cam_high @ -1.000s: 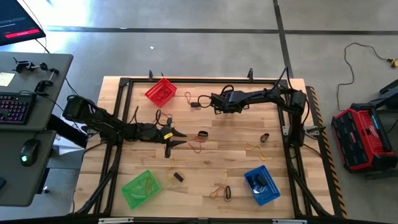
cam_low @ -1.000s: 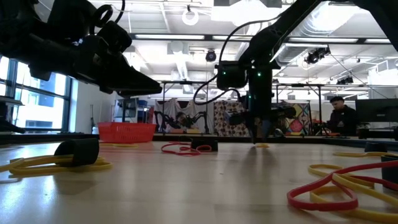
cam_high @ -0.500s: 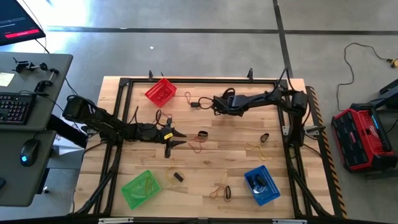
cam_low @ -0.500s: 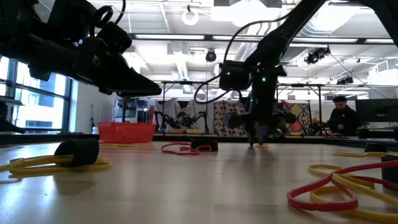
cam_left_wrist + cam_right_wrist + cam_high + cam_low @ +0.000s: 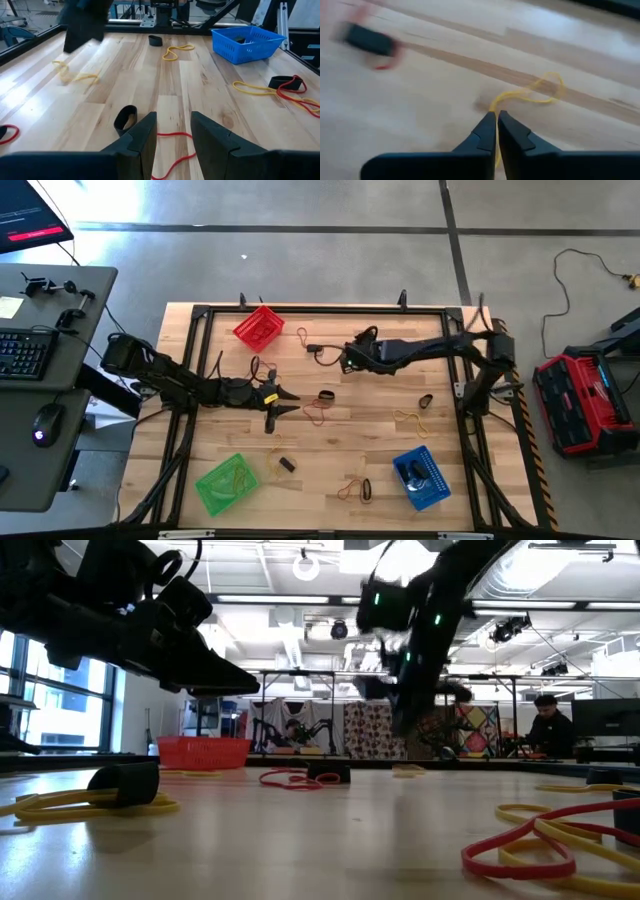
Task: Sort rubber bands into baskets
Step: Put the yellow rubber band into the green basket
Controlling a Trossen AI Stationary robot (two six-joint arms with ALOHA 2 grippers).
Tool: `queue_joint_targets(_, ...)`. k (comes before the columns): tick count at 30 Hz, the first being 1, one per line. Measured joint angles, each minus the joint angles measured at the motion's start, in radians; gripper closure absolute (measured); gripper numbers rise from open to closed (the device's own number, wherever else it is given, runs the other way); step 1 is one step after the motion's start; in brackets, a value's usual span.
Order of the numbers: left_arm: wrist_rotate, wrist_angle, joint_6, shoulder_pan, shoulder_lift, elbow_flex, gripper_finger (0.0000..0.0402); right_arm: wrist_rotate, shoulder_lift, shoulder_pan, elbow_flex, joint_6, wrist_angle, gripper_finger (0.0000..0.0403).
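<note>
Up off the tabletop comes the right gripper [image 5: 496, 131], fingertips pinched on a thin tan-yellow rubber band [image 5: 530, 95] near the red perforated basket [image 5: 258, 327]. No readable writing anywhere. Left gripper [image 5: 172, 137] hovers mid-table, jaws slightly parted and empty, over a thick black band [image 5: 125, 119] and a red loop [image 5: 172, 134].

A wooden table [image 5: 350, 430] with a black frame along its edges stands on a grey concrete floor [image 5: 300, 260]. To its left a grey desk [image 5: 60, 300] carries a keyboard [image 5: 22, 352] and a mouse [image 5: 40, 436] (a purple light glows on it). A red and black machine [image 5: 582, 402] sits on the floor to the right, a cable [image 5: 575, 265] looping nearby. In the low view a person [image 5: 548, 726] sits far behind the table
</note>
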Motion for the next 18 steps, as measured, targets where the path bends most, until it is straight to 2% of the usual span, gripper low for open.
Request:
queue_joint_targets(5,-0.007,0.0,0.0,0.0,0.0,0.0,0.0289,0.079,-0.07,0.122,0.0,-0.012,0.048,0.0399)
queue_joint_targets(8,-0.018,0.0,0.001,0.0,0.0,0.0,0.0289,0.134,-0.076,0.199,0.0,-0.013,0.108,0.0402)
queue_joint_targets(11,-0.021,-0.001,0.008,0.0,0.0,0.001,0.0289,0.144,-0.068,0.255,0.001,0.001,0.131,0.0401)
queue_joint_targets(18,-0.024,-0.003,0.008,0.0,0.0,0.001,0.0289,0.136,0.006,0.271,0.002,0.06,0.067,0.04)
